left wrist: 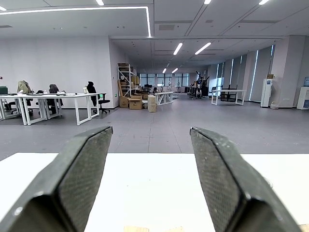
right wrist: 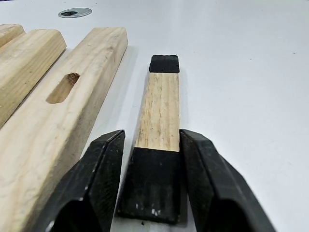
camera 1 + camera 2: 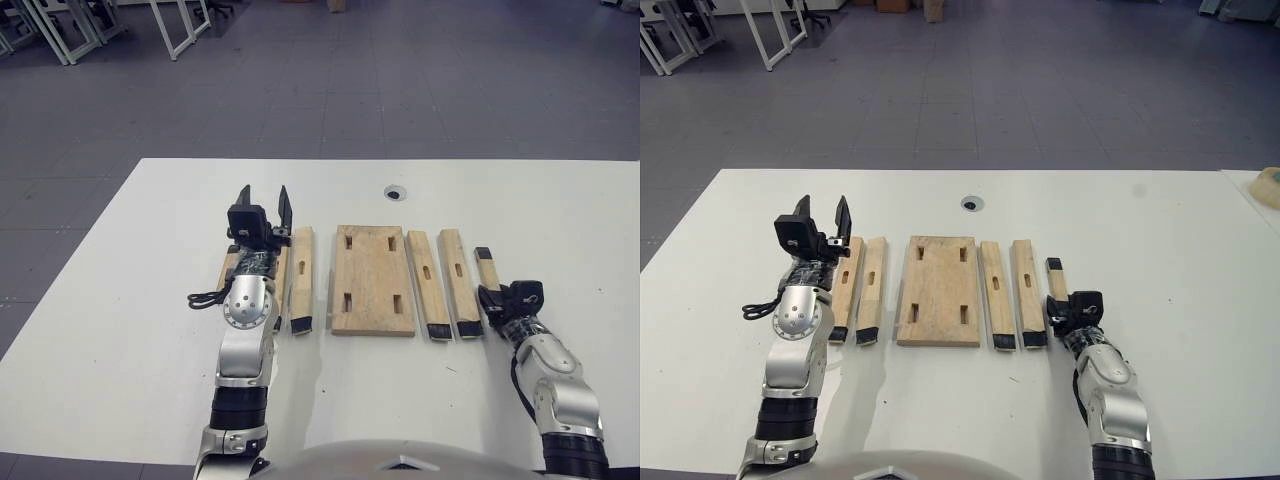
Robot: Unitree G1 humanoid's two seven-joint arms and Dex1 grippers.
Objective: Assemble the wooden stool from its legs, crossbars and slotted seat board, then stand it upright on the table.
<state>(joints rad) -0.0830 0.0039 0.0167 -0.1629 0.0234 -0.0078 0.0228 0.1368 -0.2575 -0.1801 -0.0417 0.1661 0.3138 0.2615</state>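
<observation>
Four legs (image 3: 871, 290) lie flat on the white table (image 3: 560, 220), two on either side of the slotted seat board (image 3: 373, 280).
Spread wide, the left gripper (image 3: 264, 200) hangs above the left pair; the right gripper (image 2: 152, 140), narrowly parted, straddles the black-capped near end of the short crossbar (image 3: 487, 268) beside the outermost right leg.
</observation>
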